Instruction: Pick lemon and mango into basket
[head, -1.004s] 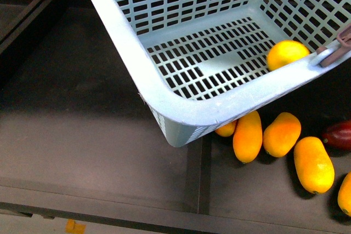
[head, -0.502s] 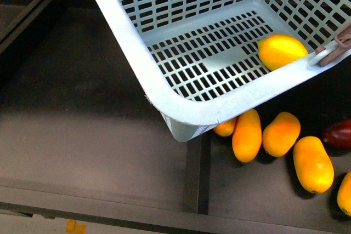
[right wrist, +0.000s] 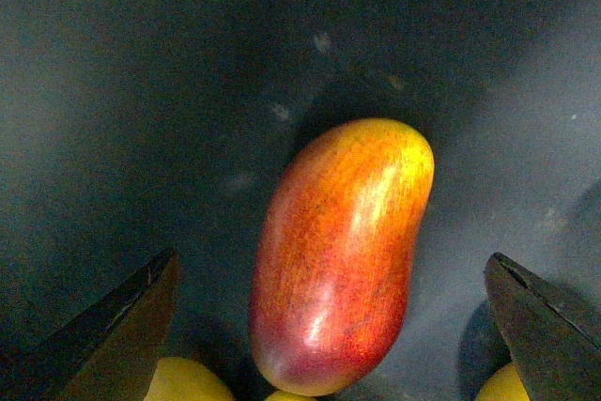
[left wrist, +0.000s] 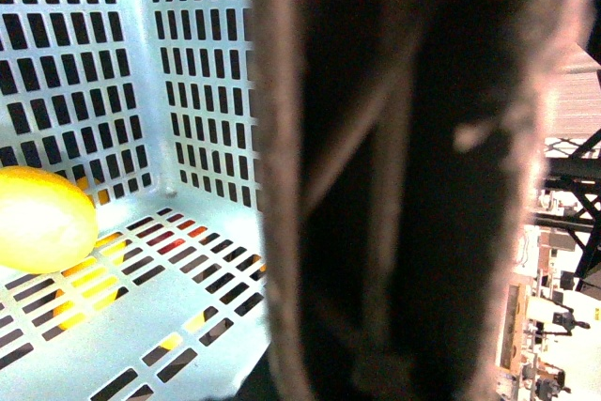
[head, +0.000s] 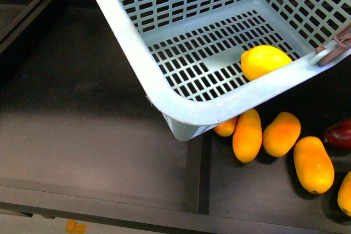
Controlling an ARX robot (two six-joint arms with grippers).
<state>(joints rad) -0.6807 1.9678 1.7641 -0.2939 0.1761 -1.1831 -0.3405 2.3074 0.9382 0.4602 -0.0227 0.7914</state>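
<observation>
The pale teal basket (head: 181,108) hangs tilted above the dark shelf, and the lemon (head: 265,61) lies on its slotted floor against the near wall. In the left wrist view the lemon (left wrist: 42,220) rests inside the basket (left wrist: 202,82). A blurred brown handle (left wrist: 394,176) fills that view, and my left gripper is shut on the basket there, its fingers hidden. In the right wrist view the red-orange mango (right wrist: 338,255) lies on the dark surface. My right gripper (right wrist: 331,254) stands open above it, one finger on each side, apart from the skin.
Plain yellow-orange mangoes (head: 247,135) (head: 281,133) (head: 313,164) lie below the basket's corner, with a dark red one (head: 337,134) at the right edge. Yellow fruits (right wrist: 188,380) (right wrist: 507,382) sit close to the mango. The shelf's front lip (head: 109,204) runs along the near side.
The lemon has rolled across the basket floor from the right wall toward the middle of the near wall. The basket has shifted slightly.
</observation>
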